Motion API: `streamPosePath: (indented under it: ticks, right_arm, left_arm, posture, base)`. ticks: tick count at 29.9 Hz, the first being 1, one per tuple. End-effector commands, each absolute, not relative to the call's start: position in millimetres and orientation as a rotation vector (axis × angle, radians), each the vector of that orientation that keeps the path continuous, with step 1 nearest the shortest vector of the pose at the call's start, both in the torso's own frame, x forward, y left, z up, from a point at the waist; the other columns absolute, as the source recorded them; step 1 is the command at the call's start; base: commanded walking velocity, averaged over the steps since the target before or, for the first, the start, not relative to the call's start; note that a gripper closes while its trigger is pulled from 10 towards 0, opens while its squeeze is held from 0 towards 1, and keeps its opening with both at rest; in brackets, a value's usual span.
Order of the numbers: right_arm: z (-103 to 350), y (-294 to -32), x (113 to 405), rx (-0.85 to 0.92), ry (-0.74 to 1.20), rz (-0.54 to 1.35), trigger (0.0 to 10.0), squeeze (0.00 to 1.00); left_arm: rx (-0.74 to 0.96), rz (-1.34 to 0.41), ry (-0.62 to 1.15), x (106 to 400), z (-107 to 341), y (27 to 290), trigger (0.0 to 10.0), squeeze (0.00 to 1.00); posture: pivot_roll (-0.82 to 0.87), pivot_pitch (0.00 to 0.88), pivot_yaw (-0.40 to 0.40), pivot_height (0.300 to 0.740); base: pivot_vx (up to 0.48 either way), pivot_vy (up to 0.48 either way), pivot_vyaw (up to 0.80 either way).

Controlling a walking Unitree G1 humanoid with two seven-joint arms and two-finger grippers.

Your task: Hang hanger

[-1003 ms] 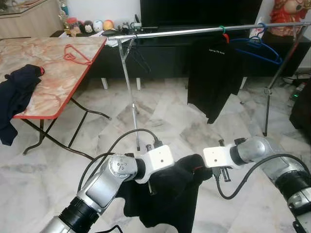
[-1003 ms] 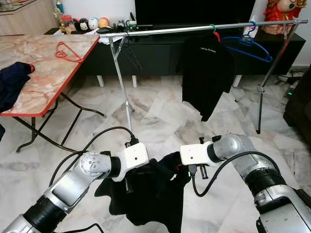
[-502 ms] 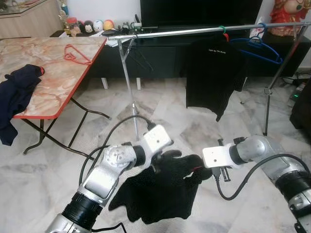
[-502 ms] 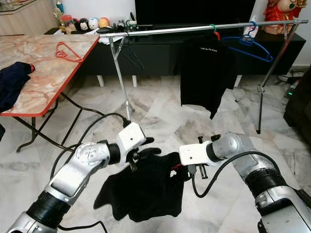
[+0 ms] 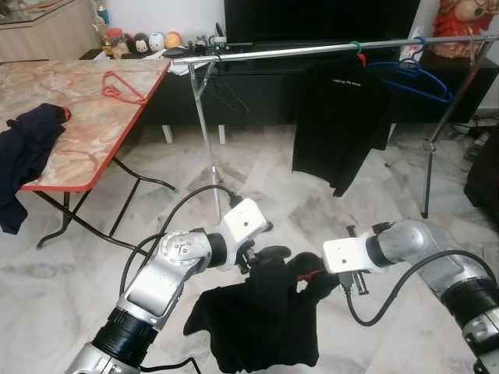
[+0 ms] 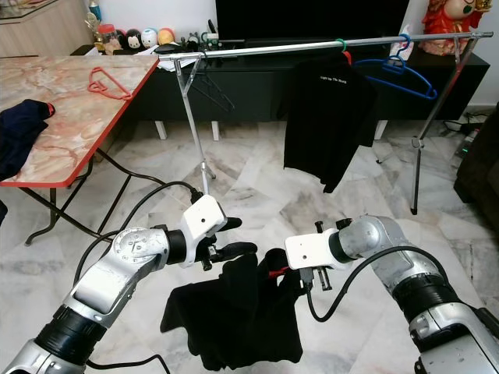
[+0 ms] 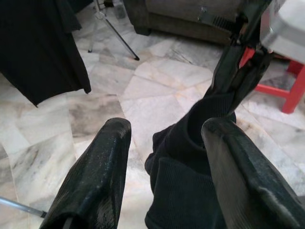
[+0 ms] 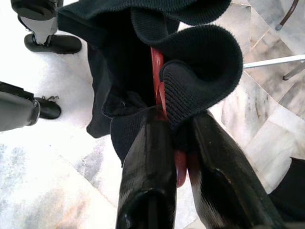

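- The right gripper (image 8: 174,143) has its fingers clamped on the red hanger (image 8: 157,81), which sits inside a black garment (image 5: 261,319). Both hang low in front of the robot, above the floor (image 5: 93,257).
- The left gripper (image 7: 164,143) has its fingers apart; the collar fold lies beyond them, not between them, apparently ungripped.
- The rail (image 5: 312,49) stands at 12 o'clock, well apart from the grippers and much higher.
- A black shirt (image 5: 339,117) and a blue hanger (image 5: 417,78) occupy the rail toward 1 o'clock. A thin dark hanger (image 5: 226,92) hangs near the 11 o'clock end.
- Judgement: the free span between dark hanger and shirt suits best.
- Keep the right fingers tight on the red hanger; the knit could slip off.
- Clear fabric from the hook with the left gripper before lifting.
- Approach the rail with the hook upright.
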State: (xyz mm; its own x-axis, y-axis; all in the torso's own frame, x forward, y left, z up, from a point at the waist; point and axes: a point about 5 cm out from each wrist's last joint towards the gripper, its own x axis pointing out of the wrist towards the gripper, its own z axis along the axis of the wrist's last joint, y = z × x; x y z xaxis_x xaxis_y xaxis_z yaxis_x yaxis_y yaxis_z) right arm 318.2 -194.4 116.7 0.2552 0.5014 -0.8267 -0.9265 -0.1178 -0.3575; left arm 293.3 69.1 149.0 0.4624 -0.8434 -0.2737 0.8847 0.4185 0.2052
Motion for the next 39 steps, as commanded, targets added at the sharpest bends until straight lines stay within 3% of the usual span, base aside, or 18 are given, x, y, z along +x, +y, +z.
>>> streamPosePath:
  ticks: [1, 3, 10, 11, 12, 13, 33, 34, 35, 36, 39]
  right_arm:
    - [128, -188, 320, -1.114, 0.438, 1.309, 0.0, 0.0]
    - [129, -189, 320, -1.119, 0.437, 1.311, 0.0, 0.0]
    - [134, -188, 319, -1.134, 0.427, 1.311, 0.0, 0.0]
    - [134, -188, 319, -1.137, 0.427, 1.312, 0.0, 0.0]
    - [134, -188, 319, -1.139, 0.428, 1.312, 0.0, 0.0]
    - [135, -188, 319, -1.142, 0.427, 1.314, 0.0, 0.0]
    - [144, -179, 317, -1.163, 0.399, 1.331, 0.0, 0.0]
    - [145, -178, 317, -1.166, 0.397, 1.331, 0.0, 0.0]
    - [146, -178, 317, -1.168, 0.395, 1.33, 0.0, 0.0]
    - [146, -178, 317, -1.171, 0.392, 1.33, 0.0, 0.0]
    - [149, -176, 316, -1.176, 0.385, 1.332, 0.0, 0.0]
  left_arm:
    - [0.385, -1.115, 0.155, 291, 148, 72, 10.0, 0.0]
    - [0.446, -1.203, 0.211, 281, 138, 76, 10.0, 0.0]
    - [0.471, -1.105, 0.235, 287, 131, 91, 10.0, 0.0]
    - [0.473, -1.113, 0.238, 286, 130, 92, 10.0, 0.83]
    - [0.475, -1.12, 0.241, 285, 130, 93, 10.0, 0.83]
    - [0.46, -1.164, 0.253, 280, 129, 93, 10.0, 1.0]
    - [0.594, -1.216, 0.33, 274, 113, 79, 10.0, 1.0]
    - [0.619, -1.193, 0.328, 277, 111, 79, 10.0, 0.3]
    - [0.638, -1.176, 0.325, 279, 110, 79, 10.0, 0.3]
    - [0.644, -1.163, 0.33, 280, 109, 78, 10.0, 0.0]
    - [0.648, -1.181, 0.334, 279, 107, 75, 10.0, 0.0]
  posture:
    - [-0.06, 0.0, 0.025, 0.74]
    - [-0.06, 0.0, 0.027, 0.74]
    - [-0.06, 0.0, 0.028, 0.74]
    - [-0.06, 0.0, 0.028, 0.74]
    - [-0.06, 0.0, 0.028, 0.74]
    - [-0.06, 0.0, 0.028, 0.74]
    - [-0.06, 0.0, 0.031, 0.74]
    - [-0.06, 0.0, 0.031, 0.74]
    - [-0.06, 0.0, 0.031, 0.74]
    - [-0.06, 0.0, 0.031, 0.74]
    - [-0.06, 0.0, 0.033, 0.74]
  base:
    - [0.0, 0.0, 0.0]
    - [0.0, 0.0, 0.0]
    - [0.0, 0.0, 0.0]
    - [0.0, 0.0, 0.0]
    - [0.0, 0.0, 0.0]
    - [0.0, 0.0, 0.0]
    - [0.0, 0.0, 0.0]
    - [0.0, 0.0, 0.0]
    - [0.0, 0.0, 0.0]
    - [0.0, 0.0, 0.0]
    - [0.0, 0.0, 0.0]
